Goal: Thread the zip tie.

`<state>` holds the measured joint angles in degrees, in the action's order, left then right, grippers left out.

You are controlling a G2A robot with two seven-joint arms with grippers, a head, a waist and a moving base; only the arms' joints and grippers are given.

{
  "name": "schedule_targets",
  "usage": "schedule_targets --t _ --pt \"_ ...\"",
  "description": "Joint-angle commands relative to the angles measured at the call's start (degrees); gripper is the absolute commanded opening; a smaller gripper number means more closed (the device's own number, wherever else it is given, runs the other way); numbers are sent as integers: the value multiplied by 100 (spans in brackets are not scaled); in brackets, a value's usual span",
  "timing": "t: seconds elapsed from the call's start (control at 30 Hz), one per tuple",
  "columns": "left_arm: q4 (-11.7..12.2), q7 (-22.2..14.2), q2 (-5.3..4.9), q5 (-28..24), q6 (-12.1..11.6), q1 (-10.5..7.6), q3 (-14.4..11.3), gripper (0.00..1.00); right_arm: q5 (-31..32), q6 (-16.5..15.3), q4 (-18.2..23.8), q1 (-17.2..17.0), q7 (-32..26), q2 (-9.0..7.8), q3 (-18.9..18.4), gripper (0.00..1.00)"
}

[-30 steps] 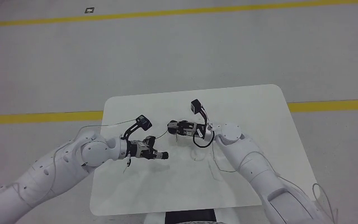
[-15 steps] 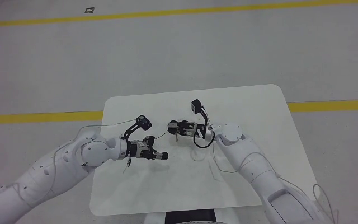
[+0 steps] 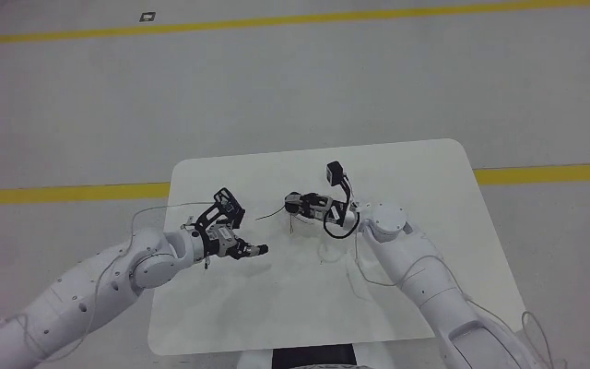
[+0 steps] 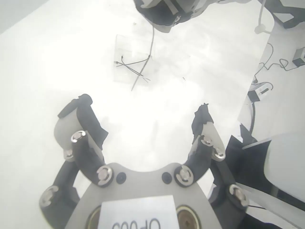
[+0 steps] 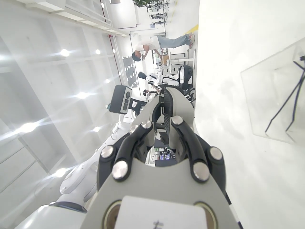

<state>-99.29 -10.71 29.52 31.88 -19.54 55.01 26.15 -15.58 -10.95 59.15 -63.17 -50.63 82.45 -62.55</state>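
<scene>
Mid-air above table: zip tie, clenched in right gripper jaws, tail dangling free. Opposite, left gripper jaws released, empty. Judged light, thin, springy, slippery; best pinched near free tip. Nearby clear tray holds spare ties.

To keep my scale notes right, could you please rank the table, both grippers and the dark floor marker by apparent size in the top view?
1. The table, by far the largest.
2. The left gripper and right gripper look alike, so they are not ranked.
3. The floor marker looks smallest, though it lies farther from the camera.
</scene>
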Motion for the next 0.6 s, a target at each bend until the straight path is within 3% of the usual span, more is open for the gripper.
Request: schedule_targets --t 0.0,0.23,0.4,0.57 --pt "8 18 0 18 6 1 -3 100 6 -10 19 0 43 -3 -9 0" --pt "54 101 22 129 36 22 -7 100 27 10 48 -34 70 -3 17 0" --pt "249 992 119 481 6 109 -119 100 -154 6 15 -55 -57 -6 63 0" --pt "368 2090 129 976 6 73 -501 100 -341 -65 -161 3 -95 16 135 0"
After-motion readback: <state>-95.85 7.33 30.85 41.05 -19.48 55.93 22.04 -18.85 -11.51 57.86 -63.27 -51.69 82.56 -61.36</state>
